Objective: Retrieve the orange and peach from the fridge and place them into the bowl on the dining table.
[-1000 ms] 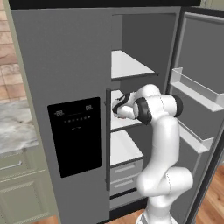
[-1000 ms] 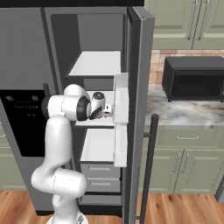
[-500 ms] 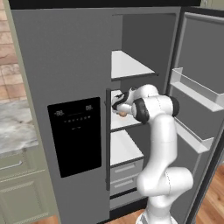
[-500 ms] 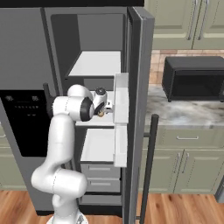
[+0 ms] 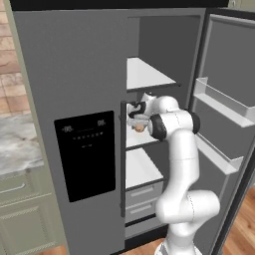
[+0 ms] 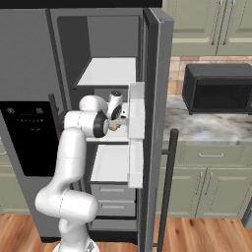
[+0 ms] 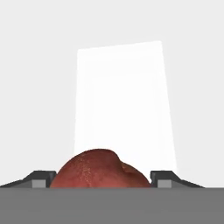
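The fridge (image 5: 74, 74) stands with its right door swung open, and my arm reaches onto its middle white shelf (image 5: 142, 142). In the hand view the pinkish-red peach (image 7: 103, 168) fills the gap between my fingertips (image 7: 43, 180), and both tips touch its sides. My gripper (image 7: 106, 179) is shut on the peach. From the base views the peach (image 5: 139, 128) (image 6: 114, 126) peeks out under the hand (image 5: 135, 117) (image 6: 117, 115) just above the shelf. The orange, the bowl and the dining table are out of view.
The open fridge door (image 5: 224, 114) with its white bins stands close on the arm's right. A shelf (image 5: 147, 74) is right above the hand; drawers (image 5: 142, 196) lie below. A black microwave (image 6: 216, 88) sits on the marble counter (image 6: 206, 123).
The hand has pushed a little deeper over the middle shelf, and the jaws have narrowed from wide open onto the peach.
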